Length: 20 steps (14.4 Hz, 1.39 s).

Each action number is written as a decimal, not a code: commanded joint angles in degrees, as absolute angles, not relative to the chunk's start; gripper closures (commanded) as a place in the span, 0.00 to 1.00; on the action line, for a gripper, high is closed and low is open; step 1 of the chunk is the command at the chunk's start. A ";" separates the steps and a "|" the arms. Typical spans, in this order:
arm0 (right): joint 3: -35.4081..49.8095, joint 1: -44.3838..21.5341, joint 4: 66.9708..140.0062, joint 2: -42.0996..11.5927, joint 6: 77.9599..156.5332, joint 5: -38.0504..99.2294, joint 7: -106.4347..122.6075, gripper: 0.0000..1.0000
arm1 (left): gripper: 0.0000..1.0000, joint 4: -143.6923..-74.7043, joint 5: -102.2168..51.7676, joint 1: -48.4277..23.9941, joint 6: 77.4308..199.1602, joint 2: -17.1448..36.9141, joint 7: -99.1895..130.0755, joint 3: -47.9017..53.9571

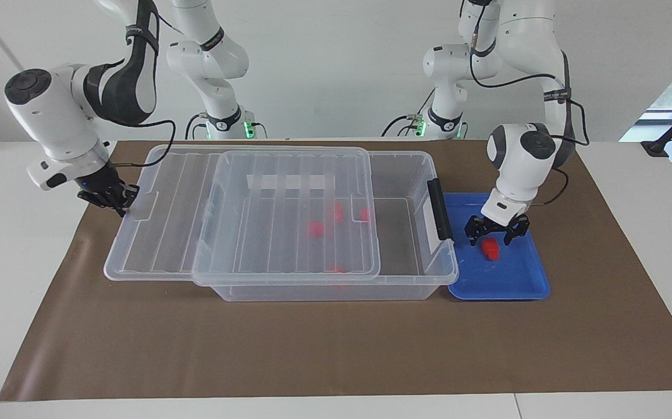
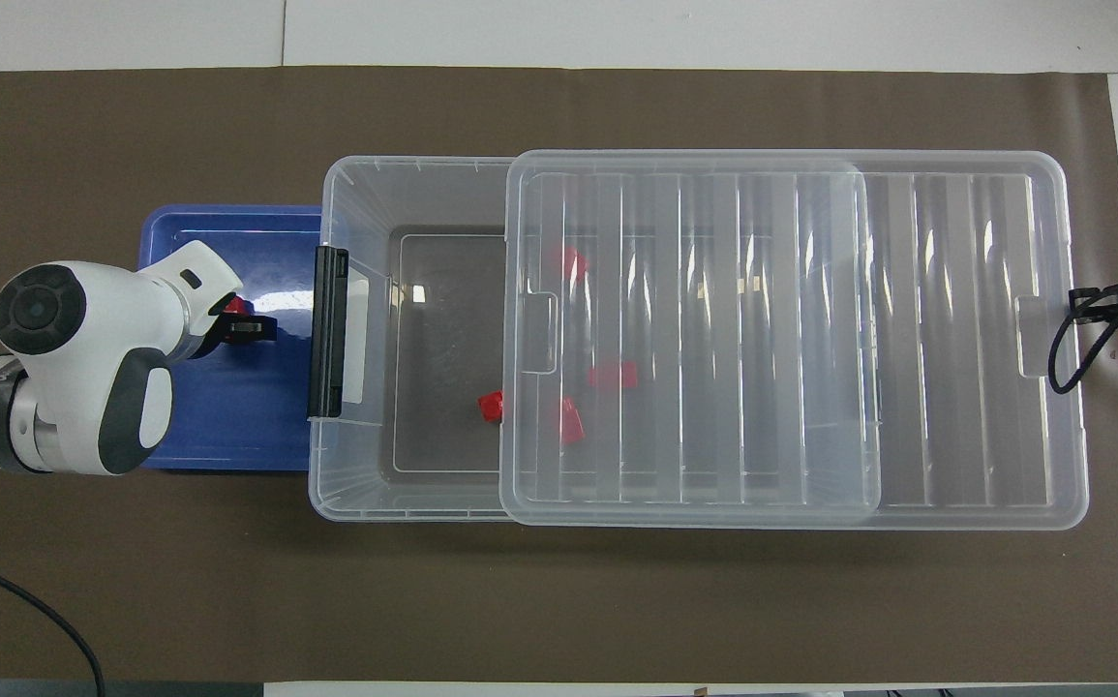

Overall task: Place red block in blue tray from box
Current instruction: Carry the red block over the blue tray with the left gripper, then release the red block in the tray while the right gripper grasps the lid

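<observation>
Facing view: right gripper (image 1: 116,201) pinches the lid (image 1: 242,215) edge, lid slid partway off the box (image 1: 405,174) w/ four red pieces (image 1: 316,228) inside. Left gripper (image 1: 497,228) hangs open over blue tray (image 1: 510,279), red block (image 1: 491,248) lying just below its fingertips, apart.

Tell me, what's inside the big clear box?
Four red pieces lie inside the box: one shows in the uncovered part, three show blurred through the slid-aside lid. Anything else under the lid cannot be made out.
</observation>
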<state>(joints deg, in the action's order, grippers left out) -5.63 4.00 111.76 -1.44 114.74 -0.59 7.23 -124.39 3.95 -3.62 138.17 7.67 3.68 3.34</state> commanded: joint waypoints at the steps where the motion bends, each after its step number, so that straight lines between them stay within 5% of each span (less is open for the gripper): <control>1: -5.36 2.46 112.85 -0.26 114.43 -0.09 3.53 1.00 | 0.00 -120.43 4.57 -3.78 129.32 4.67 3.87 3.69; 12: -5.36 -3.25 113.12 -0.18 114.61 -0.09 -5.61 1.00 | 0.00 -98.28 1.24 -3.43 97.76 0.35 3.16 3.78; 20: -5.27 -5.98 113.12 -0.09 114.35 -0.09 -10.98 1.00 | 0.00 -93.16 -1.32 -0.97 90.53 -0.35 1.77 2.73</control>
